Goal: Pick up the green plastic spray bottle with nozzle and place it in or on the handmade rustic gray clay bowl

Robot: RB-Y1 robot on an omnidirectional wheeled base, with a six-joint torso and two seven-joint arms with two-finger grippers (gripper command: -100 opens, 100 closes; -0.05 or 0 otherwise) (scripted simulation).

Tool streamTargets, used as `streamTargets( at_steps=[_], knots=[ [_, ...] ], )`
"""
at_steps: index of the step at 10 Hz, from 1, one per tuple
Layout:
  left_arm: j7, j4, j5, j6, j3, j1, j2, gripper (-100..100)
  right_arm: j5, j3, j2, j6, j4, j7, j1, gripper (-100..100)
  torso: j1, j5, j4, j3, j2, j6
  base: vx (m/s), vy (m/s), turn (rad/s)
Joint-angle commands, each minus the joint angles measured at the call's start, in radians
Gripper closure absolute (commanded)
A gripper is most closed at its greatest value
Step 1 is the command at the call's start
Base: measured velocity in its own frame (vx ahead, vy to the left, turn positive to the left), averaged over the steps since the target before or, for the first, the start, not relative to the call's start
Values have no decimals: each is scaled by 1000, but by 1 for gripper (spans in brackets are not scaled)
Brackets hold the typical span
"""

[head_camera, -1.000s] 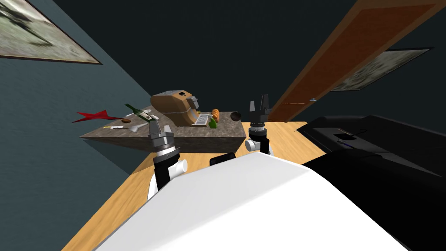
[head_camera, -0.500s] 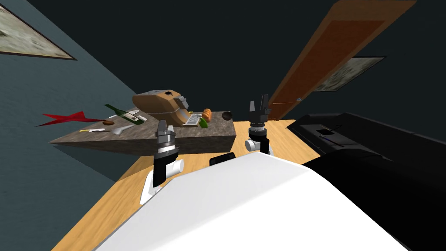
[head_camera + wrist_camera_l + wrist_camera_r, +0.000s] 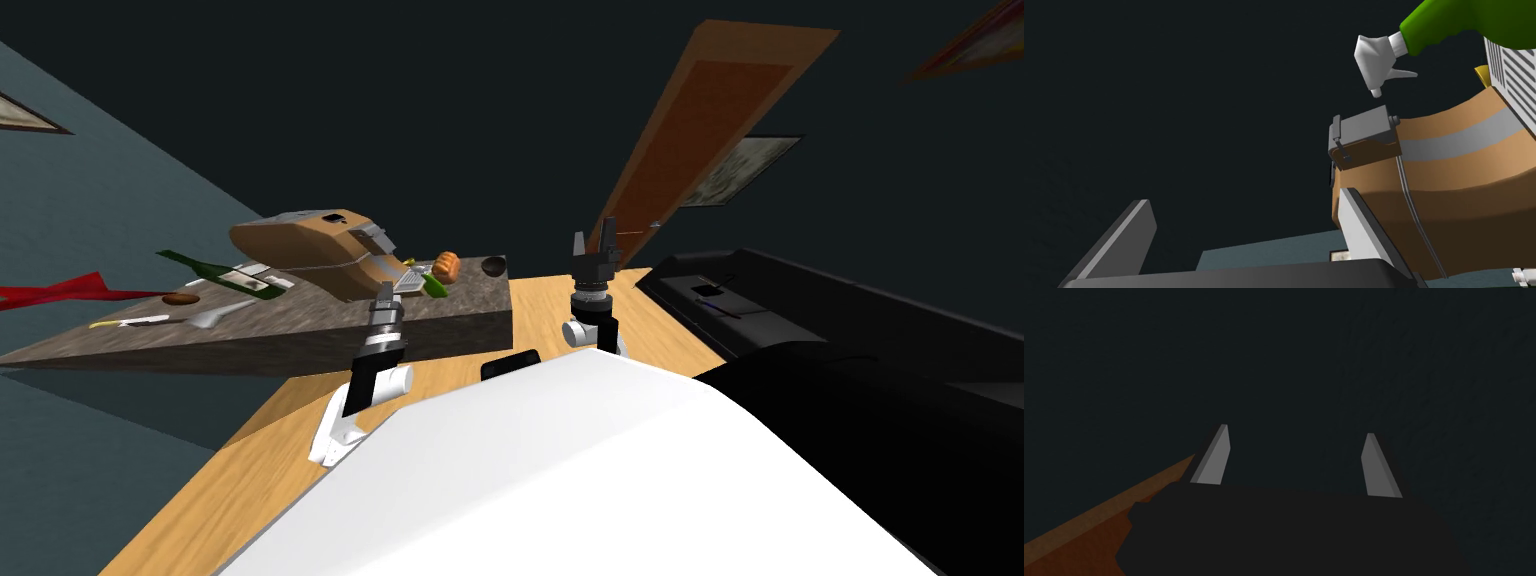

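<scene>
Head view: the green plastic spray bottle [image 3: 436, 287] is standing upright mid-frame on the mottled grey table [image 3: 290, 312], left of the dark round bowl [image 3: 493, 266], just beyond the nearer left gripper [image 3: 385, 292]. Left wrist view: its fingers [image 3: 1369, 235] are standing wide, the white nozzle [image 3: 1376, 55] end nearest them. Right wrist view: the right gripper [image 3: 1296, 460] is gaping, empty.

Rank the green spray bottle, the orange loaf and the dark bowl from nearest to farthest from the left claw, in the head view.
1. Green spray bottle, just right of the left claw.
2. Orange loaf, behind the bottle.
3. Dark bowl, farthest right.
</scene>
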Motion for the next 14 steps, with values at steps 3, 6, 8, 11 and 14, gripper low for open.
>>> streamTargets(
  at_steps=[3,6,8,11,14],
  knots=[
    [-22,76,35,67,26,-24,63,-100,0,0,0,0,0,0,0,0,6,1,0,-1,-1,0,-36,-192,-113],
    [-45,168,67,135,51,-46,119,-100,0,0,0,0,0,0,0,0,4,1,-1,-2,-3,0,-7,-221,-139],
    [-57,216,84,170,65,-55,148,-100,0,0,0,0,0,0,0,0,7,1,-1,-2,-3,0,-4,-168,-100],
    [-81,292,116,241,94,-71,207,-100,0,0,0,0,0,0,0,0,3,0,-1,-2,-4,0,28,-236,-148],
    [-93,373,133,277,110,-78,238,-100,0,0,0,0,0,0,0,0,9,2,-1,-3,-5,0,43,-132,-99]
  ],
)
